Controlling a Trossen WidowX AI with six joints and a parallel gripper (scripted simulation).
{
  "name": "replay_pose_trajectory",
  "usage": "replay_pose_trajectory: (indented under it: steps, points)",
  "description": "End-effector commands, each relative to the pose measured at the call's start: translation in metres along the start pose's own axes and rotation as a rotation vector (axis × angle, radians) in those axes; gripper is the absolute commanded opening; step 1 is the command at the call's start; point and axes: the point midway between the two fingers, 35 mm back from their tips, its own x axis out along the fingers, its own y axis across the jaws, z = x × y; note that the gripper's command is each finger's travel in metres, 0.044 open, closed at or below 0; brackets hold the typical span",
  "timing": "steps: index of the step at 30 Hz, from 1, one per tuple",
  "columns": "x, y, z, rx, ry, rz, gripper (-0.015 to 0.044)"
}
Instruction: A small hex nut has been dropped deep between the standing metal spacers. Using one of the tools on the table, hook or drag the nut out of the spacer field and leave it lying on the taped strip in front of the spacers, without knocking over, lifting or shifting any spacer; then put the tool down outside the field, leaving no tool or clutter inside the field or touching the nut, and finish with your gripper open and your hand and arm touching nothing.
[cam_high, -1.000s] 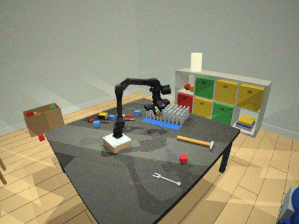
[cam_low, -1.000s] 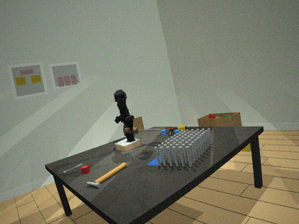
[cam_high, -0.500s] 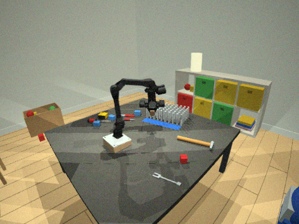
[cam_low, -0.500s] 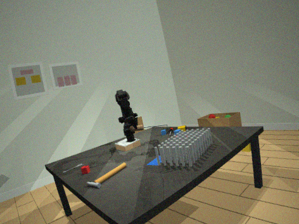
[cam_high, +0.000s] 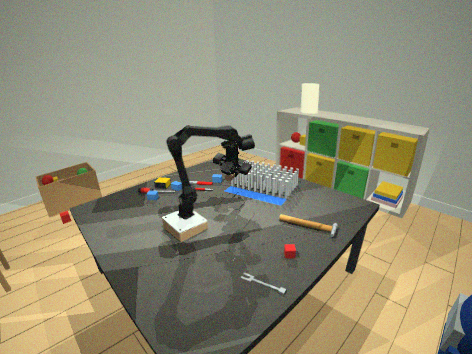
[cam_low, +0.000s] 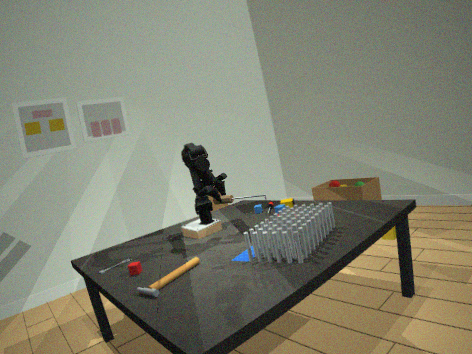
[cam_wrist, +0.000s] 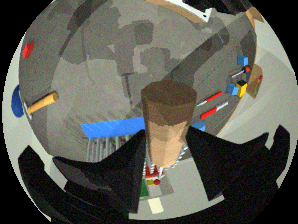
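My gripper (cam_high: 233, 170) (cam_low: 221, 195) (cam_wrist: 165, 132) is shut on the wooden handle (cam_low: 224, 199) (cam_wrist: 169, 112) of a hook tool. In the exterior view, its thin metal rod (cam_low: 248, 197) points away from the gripper, roughly level above the table, with a short bent tip. The standing metal spacers (cam_high: 267, 182) (cam_low: 292, 232) (cam_wrist: 102, 150) are in rows and look upright. In the top view the gripper appears at their left end, raised above the table. The blue taped strip (cam_high: 255, 195) (cam_low: 242, 256) (cam_wrist: 112, 128) lies along their front. The nut cannot be made out.
A hammer (cam_high: 306, 223) (cam_low: 176, 273) (cam_wrist: 44, 102), a red cube (cam_high: 290, 251) (cam_low: 135, 268) (cam_wrist: 28, 50) and a forked metal tool (cam_high: 263, 283) (cam_low: 115, 266) lie on the table. Red-handled tools, blue blocks and a yellow block (cam_high: 162, 182) (cam_low: 286, 202) (cam_wrist: 241, 89) lie on the other side.
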Motion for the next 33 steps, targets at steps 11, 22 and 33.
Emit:
replay_pose_trajectory:
  steps: [11,22,33]
  points:
    - [0.012,-0.007,0.001,0.102,0.021,-0.031,0.0000]
    - [0.068,0.013,0.013,0.103,0.022,-0.030,0.0000]
    - [0.121,0.021,0.036,0.102,0.022,-0.030,0.0000]
